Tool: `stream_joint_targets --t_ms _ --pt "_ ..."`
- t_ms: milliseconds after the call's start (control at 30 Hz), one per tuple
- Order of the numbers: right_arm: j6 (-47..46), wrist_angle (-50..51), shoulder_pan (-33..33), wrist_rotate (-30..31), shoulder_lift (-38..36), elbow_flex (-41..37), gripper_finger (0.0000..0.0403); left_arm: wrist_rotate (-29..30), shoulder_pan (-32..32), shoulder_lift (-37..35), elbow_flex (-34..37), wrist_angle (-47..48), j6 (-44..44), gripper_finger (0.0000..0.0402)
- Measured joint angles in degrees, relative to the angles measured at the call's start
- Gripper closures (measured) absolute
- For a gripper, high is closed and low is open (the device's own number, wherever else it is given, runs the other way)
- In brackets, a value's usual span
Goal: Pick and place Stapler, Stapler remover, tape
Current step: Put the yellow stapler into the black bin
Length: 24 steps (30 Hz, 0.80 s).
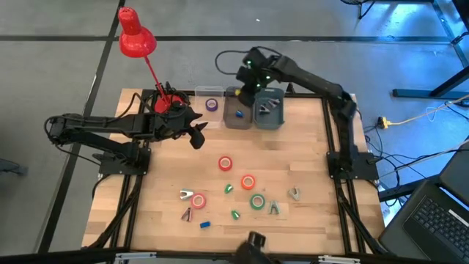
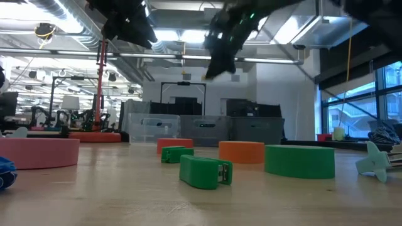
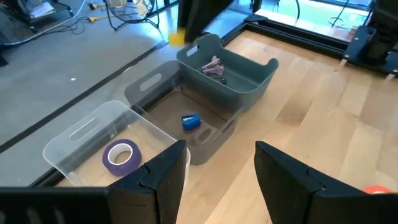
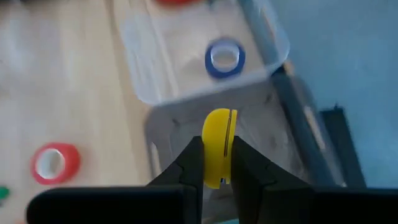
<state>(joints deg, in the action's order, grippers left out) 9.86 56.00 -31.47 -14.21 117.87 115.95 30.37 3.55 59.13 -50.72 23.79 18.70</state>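
Note:
My right gripper (image 1: 246, 89) reaches to the far edge and hangs over the middle grey bin (image 1: 238, 115), shut on a small yellow stapler (image 4: 218, 144). That bin holds a blue stapler (image 3: 191, 121). The clear bin (image 3: 81, 140) holds a purple tape roll (image 3: 121, 155). The dark bin (image 3: 245, 78) holds a stapler remover (image 3: 213, 66). My left gripper (image 3: 219, 163) (image 1: 196, 132) is open and empty, raised above the table near the bins. Red tape rolls (image 1: 226, 163) (image 1: 248, 181), a pink one (image 1: 198, 199) and a green one (image 1: 257, 201) lie flat on the table. My right gripper pinches the yellow stapler between its two fingers, which come from above. The stapler's rounded end (image 4: 219, 121) sticks out beyond the fingertips (image 4: 194, 155). It is lifted clear, above the middle bin.
Small green staplers (image 1: 229, 188) (image 1: 235, 215), a blue one (image 1: 206, 224) and grey stapler removers (image 1: 186, 193) (image 1: 274, 208) (image 1: 294, 193) lie scattered near the table's near edge. A red desk lamp (image 1: 136, 40) stands at the far left corner. Bare wood lies between bins and clutter.

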Motion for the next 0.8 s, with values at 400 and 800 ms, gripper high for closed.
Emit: stream_joint_targets --t_ms 400,800 --pt "6.42 2.15 -2.16 3.75 17.18 6.76 0.0355 0.14 -0.02 0.0 0.0 0.04 0.02 0.0222" --pt "9.54 1.65 -2.29 8.5 22.75 6.92 0.0355 1.15 -0.01 0.0 0.02 0.04 0.03 0.0222"
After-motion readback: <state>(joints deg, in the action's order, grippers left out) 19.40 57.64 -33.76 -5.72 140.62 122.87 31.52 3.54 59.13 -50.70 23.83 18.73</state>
